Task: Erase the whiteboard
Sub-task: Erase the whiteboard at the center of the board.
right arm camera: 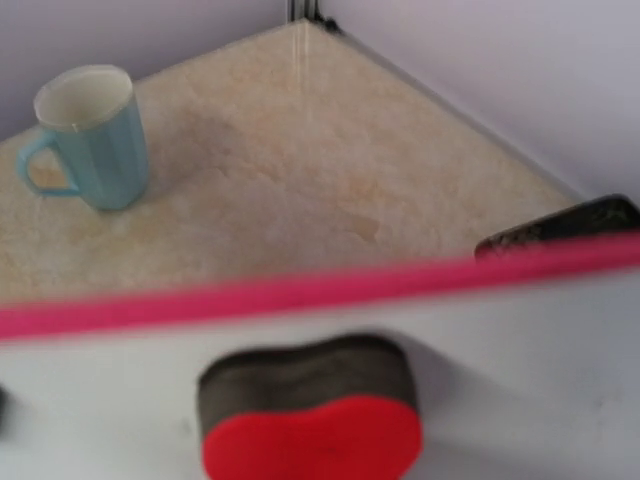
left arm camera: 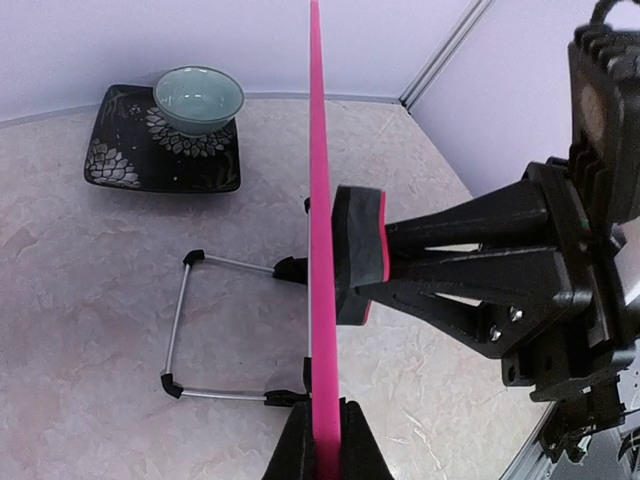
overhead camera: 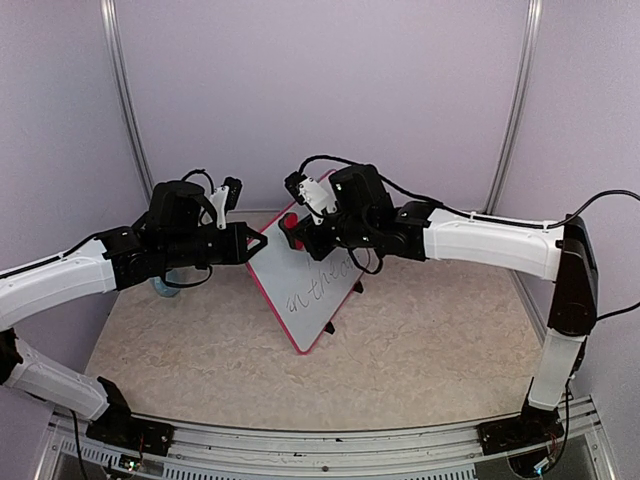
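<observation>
Right gripper [left arm camera: 400,262] presses eraser [left arm camera: 358,255] on whiteboard [overhead camera: 310,285]; mug [right arm camera: 88,135] beyond.

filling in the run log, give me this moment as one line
left end effector: shut on whiteboard edge | right end effector: shut on eraser, pressed to board face | handwriting: not erased

White-shelled arms [overhead camera: 490,245], black joints [overhead camera: 575,280], looping black cables [overhead camera: 410,195], black left pincer [overhead camera: 262,243] and right pincer [overhead camera: 288,232].

soft, even light fills my views, leaving only faint shadows on the table [overhead camera: 420,340]. my overhead view bows at its edges. my right wrist view blurs up close: the whiteboard [right arm camera: 500,340] and eraser [right arm camera: 310,415] smear, while the mug [right arm camera: 90,135] reads sharper.
</observation>
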Robot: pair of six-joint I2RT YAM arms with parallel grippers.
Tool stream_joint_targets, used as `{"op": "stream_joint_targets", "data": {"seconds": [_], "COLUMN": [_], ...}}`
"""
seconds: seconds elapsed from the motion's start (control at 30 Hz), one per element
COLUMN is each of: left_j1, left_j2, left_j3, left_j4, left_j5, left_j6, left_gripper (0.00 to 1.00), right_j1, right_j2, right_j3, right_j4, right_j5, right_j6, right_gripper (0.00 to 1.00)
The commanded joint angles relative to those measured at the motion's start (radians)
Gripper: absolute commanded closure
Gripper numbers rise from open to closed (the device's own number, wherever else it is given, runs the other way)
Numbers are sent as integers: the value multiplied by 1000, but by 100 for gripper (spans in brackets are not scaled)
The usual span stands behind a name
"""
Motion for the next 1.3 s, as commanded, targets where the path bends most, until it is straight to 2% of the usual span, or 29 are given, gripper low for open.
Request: {"op": "stream_joint_targets", "data": {"seconds": [0.0,0.17,0.3,0.63,0.8,1.27], "left_j1": [-24,-24,-24,-24,-24,-24], "left_j2": [15,11,18,14,0,3], "left_j3": [-7,-10,-11,-10,-17,-18], "left_j4": [-31,-32,-23,-29,-35,-29], "left_j5": [75,72,80,77,71,75], "left_j6": [14,18,17,15,15,21], "left_gripper": [100,100,100,100,100,100], "right_j1": [-3,-25,-32,-37,-49,-61], "right_j2": [30,16,6,22,38,15], "right_j3": [-127,-273,-298,-66,-31,-302], "right_j4": [23,68,75,-3,-15,73], "right_j5": [0,-28,-36,-23,-24,-72], "right_j6": [20,61,63,-6,-14,54], "right_gripper": [100,100,100,100,100,100]}}
